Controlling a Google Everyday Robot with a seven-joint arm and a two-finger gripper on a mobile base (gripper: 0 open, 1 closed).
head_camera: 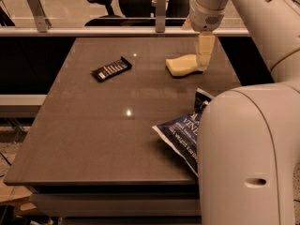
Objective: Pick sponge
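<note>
The sponge (182, 65) is a pale yellow foam block with wavy sides. It lies flat on the brown table (93, 125) at the far right. My gripper (204, 65) hangs straight down from the white arm at the sponge's right end, its cream fingers (205, 50) hanging above the table. The fingers overlap the sponge's right edge in this view.
A black snack bar wrapper (111, 69) lies at the far left of the middle. A blue chip bag (183, 131) lies at the near right, partly hidden behind my white arm body (248, 158). A rail and office chairs stand beyond the table's far edge.
</note>
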